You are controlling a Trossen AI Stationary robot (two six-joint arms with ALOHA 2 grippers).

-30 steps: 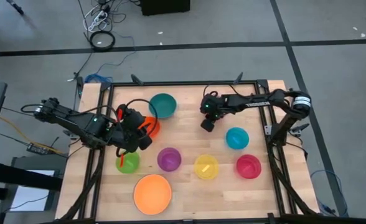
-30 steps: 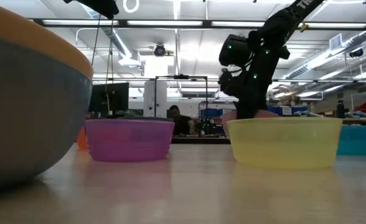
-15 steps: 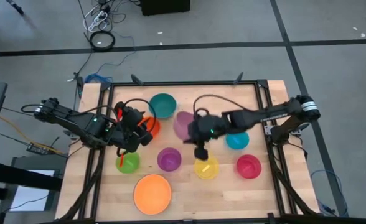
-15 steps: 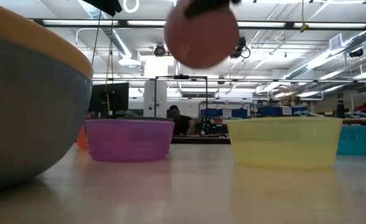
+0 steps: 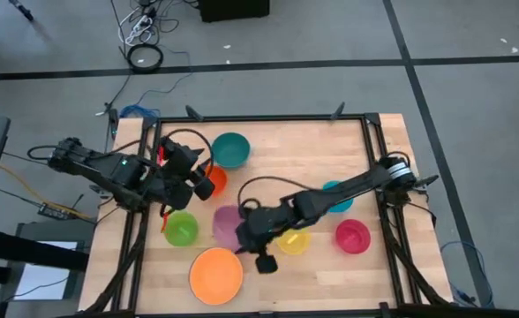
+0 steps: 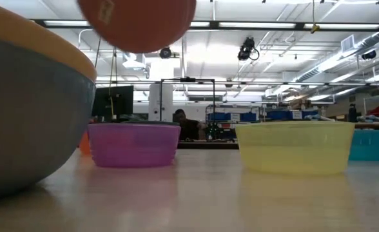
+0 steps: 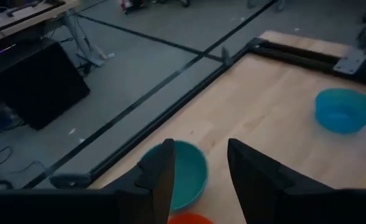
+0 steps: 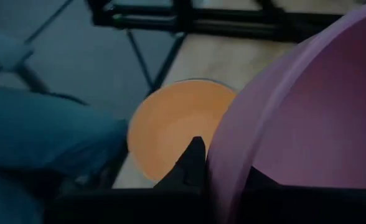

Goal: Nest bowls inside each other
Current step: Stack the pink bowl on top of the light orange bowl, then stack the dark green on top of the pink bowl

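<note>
My right gripper point(image 5: 244, 230) is shut on the pink bowl point(image 5: 227, 223) and holds it in the air over the purple bowl point(image 6: 133, 145), close to the big orange bowl point(image 5: 216, 274). In the low view the pink bowl's underside point(image 6: 136, 22) hangs at the top. My left gripper point(image 5: 203, 182) stands open above the red-orange bowl point(image 5: 215, 179), with nothing between its fingers point(image 7: 164, 171). The teal bowl point(image 5: 231, 150), green bowl point(image 5: 181, 229), yellow bowl point(image 5: 295, 240), cyan bowl point(image 5: 337, 199) and magenta-red bowl point(image 5: 352, 236) rest on their bases on the table. My right gripper pinches the pink bowl's rim point(image 8: 219, 155), one finger point(image 8: 193, 163) outside the wall and the other inside. It comes slanting down from the table's right side. The bowl is lifted clear and tipped, its opening turned toward the wrist.
The wooden table point(image 5: 277, 155) has a black frame along its edges. My right arm point(image 5: 330, 196) reaches across the cyan and yellow bowls. Bare wood lies at the far right point(image 5: 330, 146) and along the near edge point(image 5: 312, 283).
My right gripper has lifted the pink bowl off the table at the far right-centre. It has swept the bowl toward the near left, over the purple bowl, and tipped it on the way. My left gripper has risen a little and stays open.
</note>
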